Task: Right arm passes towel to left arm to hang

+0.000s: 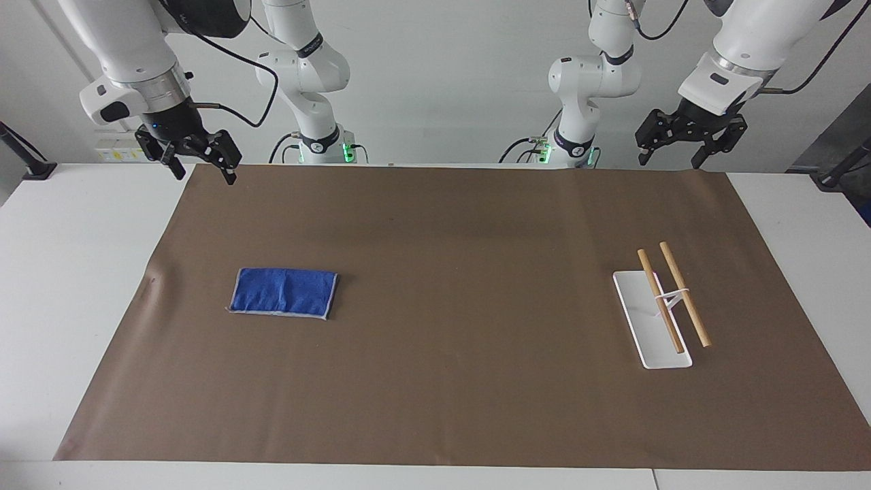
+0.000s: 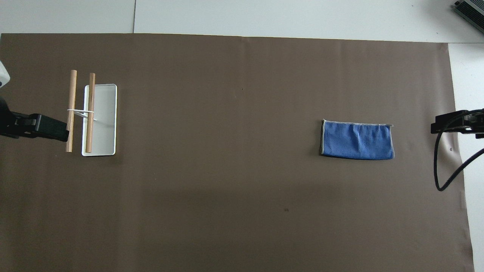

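Observation:
The blue towel point(image 1: 284, 292) lies folded flat on the brown mat, toward the right arm's end of the table; it also shows in the overhead view point(image 2: 357, 140). My right gripper point(image 1: 205, 174) hangs open and empty in the air at the right arm's end, well apart from the towel; it shows at the edge of the overhead view point(image 2: 446, 125). My left gripper point(image 1: 670, 162) hangs open and empty in the air at the left arm's end, and in the overhead view point(image 2: 53, 130) it sits beside the rack. Both arms wait.
A rack point(image 1: 670, 299) with a white base and two wooden bars stands on the mat toward the left arm's end, also in the overhead view point(image 2: 90, 113). The brown paper mat point(image 1: 463, 238) covers most of the white table point(image 1: 68, 272).

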You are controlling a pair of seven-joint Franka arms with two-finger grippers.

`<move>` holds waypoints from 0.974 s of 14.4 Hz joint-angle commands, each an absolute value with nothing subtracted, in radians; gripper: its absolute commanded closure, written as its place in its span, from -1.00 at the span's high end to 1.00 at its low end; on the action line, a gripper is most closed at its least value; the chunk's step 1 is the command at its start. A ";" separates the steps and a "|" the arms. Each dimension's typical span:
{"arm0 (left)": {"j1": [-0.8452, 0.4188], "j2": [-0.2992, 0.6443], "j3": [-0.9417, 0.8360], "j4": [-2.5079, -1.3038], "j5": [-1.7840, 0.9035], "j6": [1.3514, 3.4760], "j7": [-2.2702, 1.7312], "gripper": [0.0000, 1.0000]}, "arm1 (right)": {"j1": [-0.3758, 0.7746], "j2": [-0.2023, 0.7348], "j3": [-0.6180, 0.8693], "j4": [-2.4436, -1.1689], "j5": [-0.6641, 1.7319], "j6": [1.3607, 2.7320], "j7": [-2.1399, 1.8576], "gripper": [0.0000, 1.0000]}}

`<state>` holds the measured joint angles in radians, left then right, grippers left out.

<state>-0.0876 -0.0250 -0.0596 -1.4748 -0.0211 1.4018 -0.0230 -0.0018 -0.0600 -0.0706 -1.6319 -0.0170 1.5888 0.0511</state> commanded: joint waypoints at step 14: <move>-0.101 -0.055 -0.075 -1.509 0.003 1.413 -0.037 1.00 | -0.006 -0.100 -0.063 -1.701 -0.020 1.655 0.066 1.00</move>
